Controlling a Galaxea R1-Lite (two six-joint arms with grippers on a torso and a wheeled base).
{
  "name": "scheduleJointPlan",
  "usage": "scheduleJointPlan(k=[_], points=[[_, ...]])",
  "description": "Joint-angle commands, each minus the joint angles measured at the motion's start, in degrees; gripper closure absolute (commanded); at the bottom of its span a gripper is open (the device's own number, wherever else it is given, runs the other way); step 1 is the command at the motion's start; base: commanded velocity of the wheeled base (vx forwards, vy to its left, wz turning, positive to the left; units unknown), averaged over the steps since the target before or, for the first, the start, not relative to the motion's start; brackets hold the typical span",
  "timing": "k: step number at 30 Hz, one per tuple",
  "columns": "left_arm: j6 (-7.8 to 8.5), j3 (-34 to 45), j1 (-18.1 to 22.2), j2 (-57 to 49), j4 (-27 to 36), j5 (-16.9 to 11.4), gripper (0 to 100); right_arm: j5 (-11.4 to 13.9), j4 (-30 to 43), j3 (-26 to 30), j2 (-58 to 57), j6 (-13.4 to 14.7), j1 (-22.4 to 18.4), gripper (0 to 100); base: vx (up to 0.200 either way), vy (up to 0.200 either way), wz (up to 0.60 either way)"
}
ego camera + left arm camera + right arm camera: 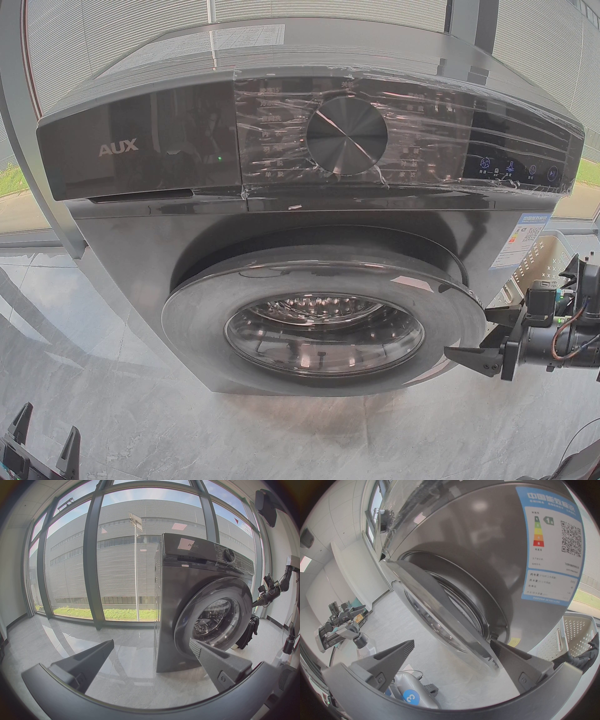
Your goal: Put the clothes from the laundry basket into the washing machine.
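Basket (549,257) mostly hidden behind washer (144,250); R pincer (470,332) wide open by door rim (200,312), maybe touching; L pincer (50,419) open, empty.

We recorded the right gripper (451,644) with fingers spread wide, the rim of the ajar door (440,611) of the washing machine (487,533) appearing between them. Beside the machine stood the white laundry basket (576,631), holding a dark garment (581,660).

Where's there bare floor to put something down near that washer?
Bare floor lies left of the washing machine and before its door. The right side is crowded: right gripper at the door's edge, laundry basket behind it.
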Motion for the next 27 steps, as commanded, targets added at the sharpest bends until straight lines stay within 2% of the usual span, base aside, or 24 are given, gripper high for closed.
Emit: scheduleJointPlan(k=[1, 5, 9, 12, 15, 24, 27], points=[[-0.01, 0.8, 0.0, -1.0, 0.0, 0.0, 0, 0.2, 0.1, 2.1, -4.3, -0.1, 0.2, 0, 0.000, 0.000, 0.00], [0.08, 0.8, 0.0, -1.0, 0.0, 0.0, 0, 0.2, -0.3, 1.6, -4.7, -0.1, -0.4, 0, 0.000, 0.000, 0.00], [0.08, 0.8, 0.0, -1.0, 0.0, 0.0, 0, -0.5, -0.3, -1.8, -2.4, -0.1, -0.5, 0, 0.000, 0.000, 0.00], [-0.01, 0.8, 0.0, -1.0, 0.0, 0.0, 0, -0.6, -0.4, -5.5, 0.6, -0.3, -0.8, 0, -0.200, 0.000, 0.00], [0.08, 0.8, 0.0, -1.0, 0.0, 0.0, 0, -0.6, -0.3, -7.0, 1.8, -0.2, -0.8, 0, -0.200, 0.000, 0.00], [0.08, 0.8, 0.0, -1.0, 0.0, 0.0, 0, -0.3, -0.3, -4.2, 3.1, -0.4, -0.1, 0, 0.000, 0.000, 0.00], [0.08, 0.8, 0.0, -1.0, 0.0, 0.0, 0, -0.3, -0.4, -1.8, 1.1, -0.6, -0.1, 0, 0.000, 0.000, 0.00]])
